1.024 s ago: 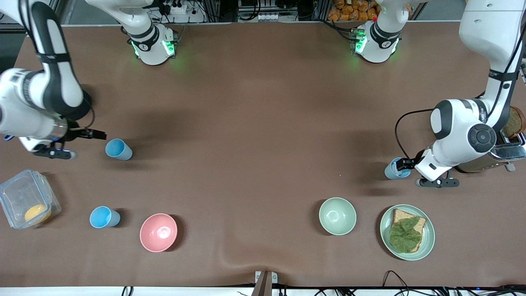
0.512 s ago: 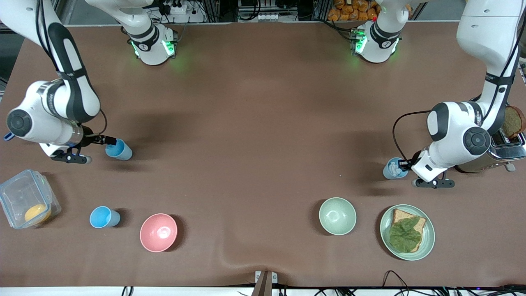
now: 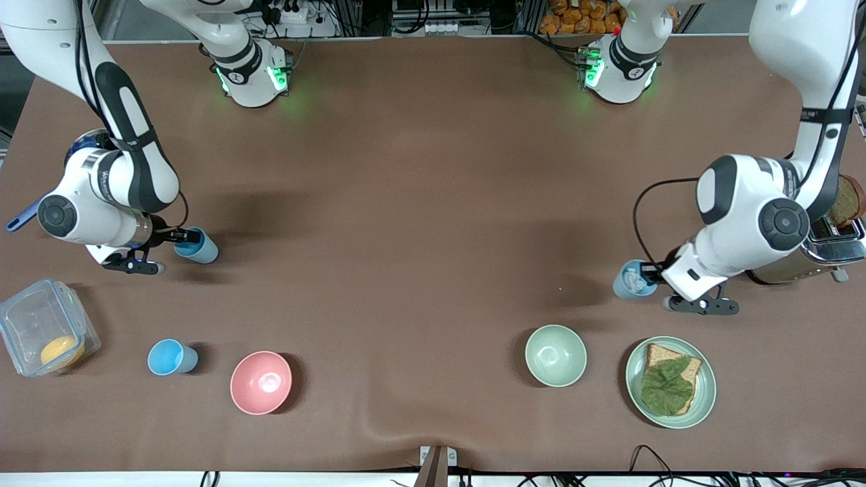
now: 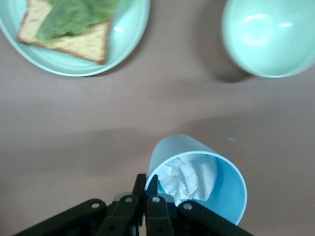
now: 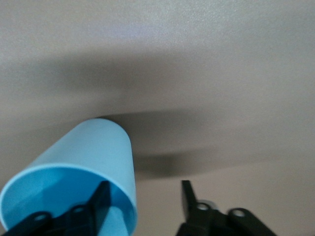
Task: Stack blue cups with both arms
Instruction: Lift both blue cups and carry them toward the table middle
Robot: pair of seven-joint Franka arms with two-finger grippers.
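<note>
Both grippers at blue cups
Left gripper [image 3: 651,273] pinches rim of paper-stuffed cup [image 3: 629,280], 12 o'clock of plate [image 3: 703,399]. Right gripper [image 3: 188,236] fingers apart, straddling wall of cup [image 3: 200,247]. Third cup [image 3: 169,357] sits at 9 o'clock of pink bowl [image 3: 261,382].

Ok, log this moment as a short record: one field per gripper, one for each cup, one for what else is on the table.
left gripper: shut on the rim of the grey-blue cup, which has crumpled white paper inside
right gripper: fingers straddling the wall of the sky-blue cup, one finger inside, not yet shut
third blue cup: standing free beside the pink bowl
also on table: pale green bowl, plate of bread and lettuce, clear container, toaster
</note>
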